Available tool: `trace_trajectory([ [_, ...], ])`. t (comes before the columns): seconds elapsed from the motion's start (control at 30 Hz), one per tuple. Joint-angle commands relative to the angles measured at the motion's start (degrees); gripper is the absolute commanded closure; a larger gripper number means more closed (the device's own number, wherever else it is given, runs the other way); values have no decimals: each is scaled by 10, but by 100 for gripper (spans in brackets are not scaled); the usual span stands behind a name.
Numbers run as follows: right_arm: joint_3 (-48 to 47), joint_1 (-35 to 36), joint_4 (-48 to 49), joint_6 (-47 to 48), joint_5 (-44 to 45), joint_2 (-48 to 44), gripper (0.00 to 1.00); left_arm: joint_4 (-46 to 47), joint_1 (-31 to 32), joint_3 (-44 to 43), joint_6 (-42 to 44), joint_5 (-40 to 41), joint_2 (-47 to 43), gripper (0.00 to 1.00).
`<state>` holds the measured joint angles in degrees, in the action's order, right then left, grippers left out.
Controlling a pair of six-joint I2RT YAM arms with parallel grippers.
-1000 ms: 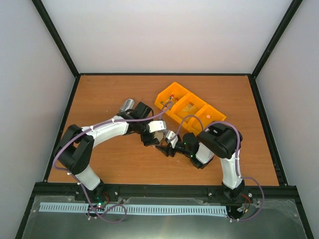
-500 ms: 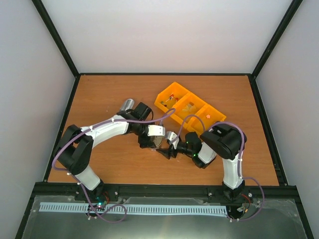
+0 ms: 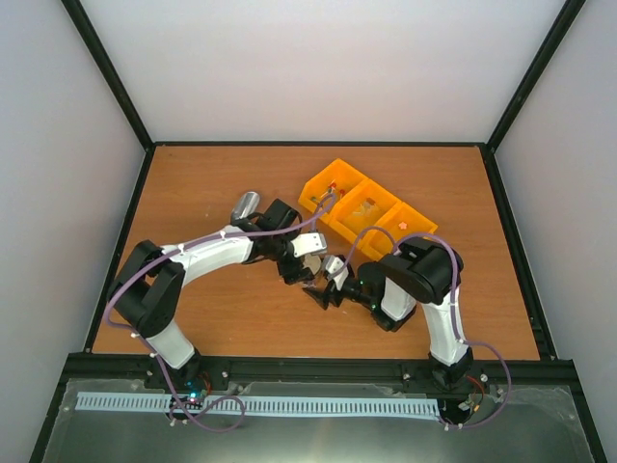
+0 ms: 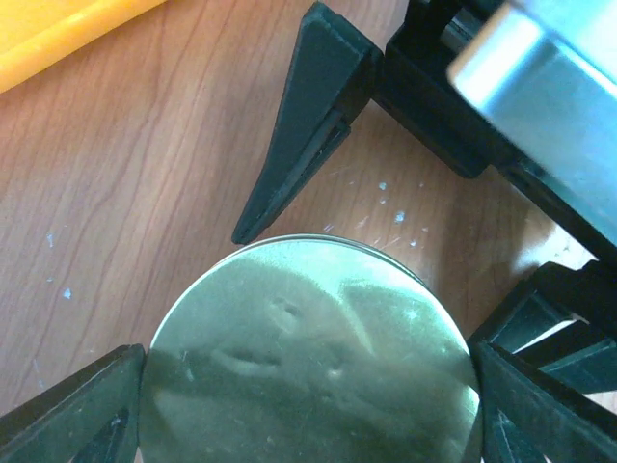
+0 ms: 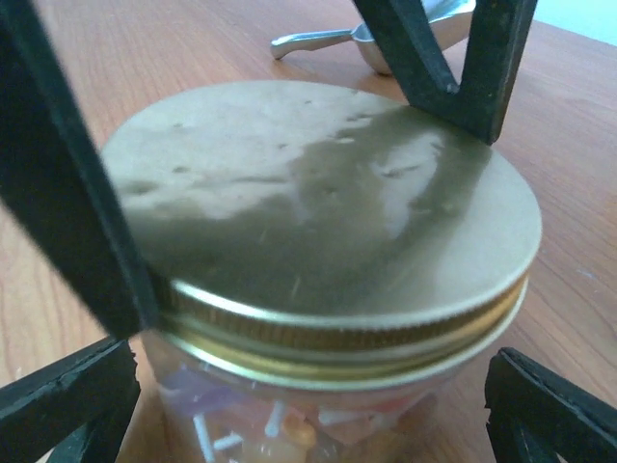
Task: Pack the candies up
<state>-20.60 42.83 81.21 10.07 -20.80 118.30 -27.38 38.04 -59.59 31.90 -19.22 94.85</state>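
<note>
A glass jar with a gold screw lid [image 5: 318, 212] stands on the table, and the candies [image 5: 289, 434] show through its glass as small mixed-colour wrapped sweets. From above, my left gripper [image 4: 308, 386] is shut on the lid [image 4: 308, 347], one finger on each side of its rim. My right gripper [image 5: 308, 386] is open around the jar's body, and a gap shows at its right finger [image 5: 549, 405]. In the top view both grippers meet at the table's middle, left [image 3: 301, 268] and right [image 3: 323, 289], and hide the jar.
An orange three-compartment tray [image 3: 333, 214] with a few candies lies behind the grippers to the right; its edge [image 4: 58, 29] shows in the left wrist view. A metal scoop [image 5: 328, 39] lies on the wood beyond the jar, also seen in the top view [image 3: 247, 204].
My right gripper's jaws have spread wider around the jar. The left gripper has stayed on the lid, shifting only slightly.
</note>
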Motion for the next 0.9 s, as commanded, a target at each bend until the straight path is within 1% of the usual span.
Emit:
trace_trajectory([
  [0.0,-13,10,85,-16,48,20,4,10,11,33,-54,48,13,51],
  [0.07,-19,13,89,-20,50,24,4,18,15,40,-61,52,15,51],
  [0.13,-25,17,89,-25,49,28,7,21,20,44,-64,52,17,51],
  [0.2,-27,19,90,-28,47,34,13,18,22,44,-61,48,17,51],
  [0.23,-27,19,93,-27,44,35,17,13,23,44,-54,46,17,51],
  [0.3,-22,19,100,-20,39,38,25,1,23,42,-30,46,17,53],
  [0.37,-15,19,104,-8,27,37,32,-39,23,36,8,40,18,53],
  [0.47,-9,19,105,2,3,33,38,-92,23,17,59,26,32,55],
  [0.6,-6,19,105,14,-43,26,42,-145,23,4,137,-2,40,56],
  [0.67,-2,18,106,20,-71,19,42,-168,23,4,196,-13,35,56],
  [0.8,4,16,97,22,-134,3,44,-191,23,23,291,-1,13,56],
  [0.87,5,13,90,25,-160,-1,44,-184,23,37,315,14,2,56],
])
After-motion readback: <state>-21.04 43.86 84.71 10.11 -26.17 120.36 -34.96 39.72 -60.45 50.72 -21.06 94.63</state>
